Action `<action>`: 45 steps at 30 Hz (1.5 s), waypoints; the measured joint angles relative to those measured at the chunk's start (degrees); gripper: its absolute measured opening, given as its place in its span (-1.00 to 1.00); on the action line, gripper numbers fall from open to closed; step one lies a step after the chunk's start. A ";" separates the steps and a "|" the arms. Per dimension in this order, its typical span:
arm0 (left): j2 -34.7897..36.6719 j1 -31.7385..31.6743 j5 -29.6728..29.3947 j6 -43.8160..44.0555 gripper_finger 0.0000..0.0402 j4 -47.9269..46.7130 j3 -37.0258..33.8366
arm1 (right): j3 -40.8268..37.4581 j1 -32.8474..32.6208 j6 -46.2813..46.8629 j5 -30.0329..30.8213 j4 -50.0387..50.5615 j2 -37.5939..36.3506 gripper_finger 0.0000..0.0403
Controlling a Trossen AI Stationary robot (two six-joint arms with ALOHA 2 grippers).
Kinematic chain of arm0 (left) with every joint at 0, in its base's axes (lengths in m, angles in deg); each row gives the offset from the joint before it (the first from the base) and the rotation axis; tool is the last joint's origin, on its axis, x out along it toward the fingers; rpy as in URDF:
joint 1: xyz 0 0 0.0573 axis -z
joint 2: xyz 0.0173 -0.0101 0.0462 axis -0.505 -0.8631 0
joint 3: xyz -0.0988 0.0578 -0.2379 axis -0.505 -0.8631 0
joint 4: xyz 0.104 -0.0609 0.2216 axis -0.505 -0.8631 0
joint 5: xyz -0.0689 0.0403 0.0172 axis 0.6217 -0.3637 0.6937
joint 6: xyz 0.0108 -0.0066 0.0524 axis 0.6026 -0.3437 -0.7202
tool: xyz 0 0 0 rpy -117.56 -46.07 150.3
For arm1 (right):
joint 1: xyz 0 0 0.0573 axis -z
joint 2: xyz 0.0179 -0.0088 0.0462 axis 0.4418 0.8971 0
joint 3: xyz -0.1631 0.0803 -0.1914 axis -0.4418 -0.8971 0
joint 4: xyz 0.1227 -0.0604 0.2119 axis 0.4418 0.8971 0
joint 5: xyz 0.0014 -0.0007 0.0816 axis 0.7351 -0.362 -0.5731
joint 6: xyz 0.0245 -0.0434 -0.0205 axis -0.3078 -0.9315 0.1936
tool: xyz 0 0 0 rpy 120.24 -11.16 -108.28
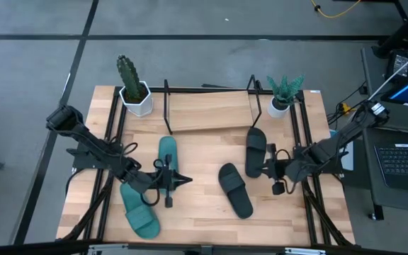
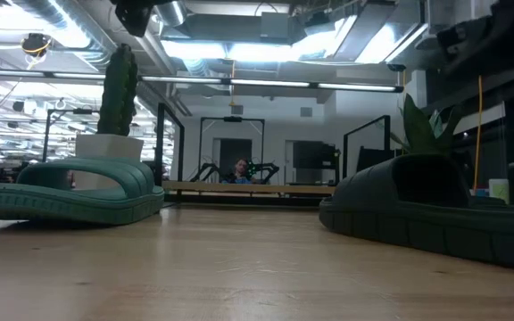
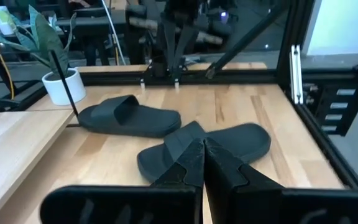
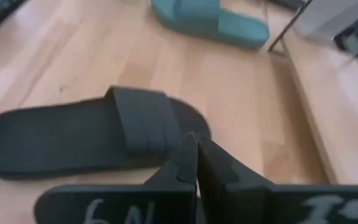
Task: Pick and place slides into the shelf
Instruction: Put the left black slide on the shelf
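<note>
Two black slides lie flat on their soles on the table: one (image 1: 255,150) close to the shelf, one (image 1: 236,190) nearer the front. One teal slide (image 1: 167,156) lies left of centre, the other (image 1: 139,209) at the near left. The shelf (image 1: 211,113), black rods with a light board, stands at the far edge. My left gripper (image 1: 185,180) is shut beside the teal slides, pointing at the black ones (image 3: 166,149). My right gripper (image 1: 266,168) is shut, hovering at the near end of the black slide (image 4: 86,140) by the shelf.
A cactus in a white pot (image 1: 134,95) stands at the shelf's far left corner, a leafy plant in a white pot (image 1: 282,99) at its far right. Black frame rails (image 1: 108,142) run along both table sides. Bare wood (image 1: 204,212) lies near the front centre.
</note>
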 joint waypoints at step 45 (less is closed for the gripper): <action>-0.11 -0.02 5.03 0.13 -1.00 -1.40 -0.09 | 17.33 -4.93 2.76 -1.04 5.84 31.74 -0.34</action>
